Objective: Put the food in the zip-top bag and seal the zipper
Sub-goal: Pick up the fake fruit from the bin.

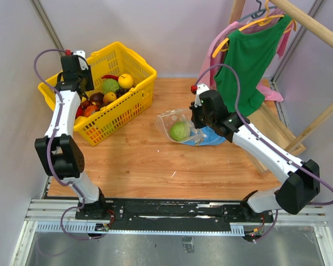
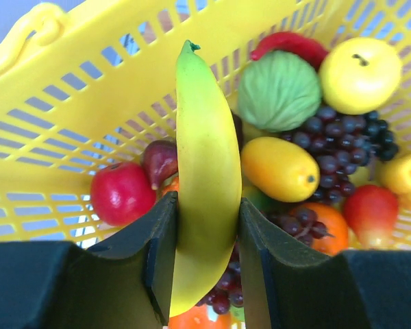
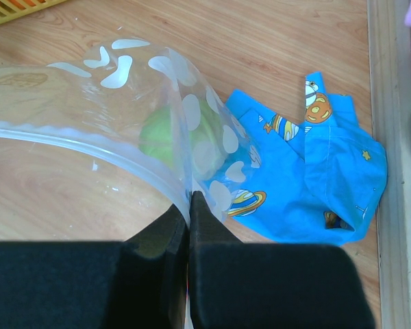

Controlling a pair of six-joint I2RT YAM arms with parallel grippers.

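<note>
Currently, step: fetching food.
- banana: pinched upright betw. L gripper fingers, over yellow basket w/ other fruit.
- zip-top bag: on table beside blue cloth, cabbage inside.
- R gripper: fingers pressed together on bag's mouth edge by zipper.

Next, prob.: carry banana across, feed thru mouth. Zipper not yet sealed.

Bright yellow on the slatted basket; yellow shading to green at the tip on the banana; pale green on the cabbage; clear with white blotches on the zip-top bag; blue with orange ringed planets on the cloth; deep green on the hanging top.
</note>
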